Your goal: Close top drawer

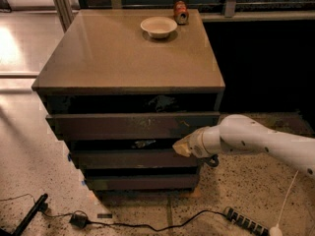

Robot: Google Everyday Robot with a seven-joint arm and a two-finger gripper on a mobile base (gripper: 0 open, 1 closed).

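The top drawer point(133, 126) is the widest dark grey-brown front of the cabinet. It stands out a little from the cabinet body, with a dark gap above it under the tabletop. My gripper point(181, 146) is the pale tip of the white arm point(256, 141), which reaches in from the right. It sits just below the lower edge of the top drawer's right part, in front of the gap above the middle drawer point(133, 159). The bottom drawer point(140, 182) is narrower and lower.
A white bowl point(158, 26) and a red can point(181, 12) stand at the back of the cabinet top point(123, 63). A black cable point(147, 225) and a power strip point(246, 221) lie on the speckled floor in front. A black bar point(29, 215) lies at the bottom left.
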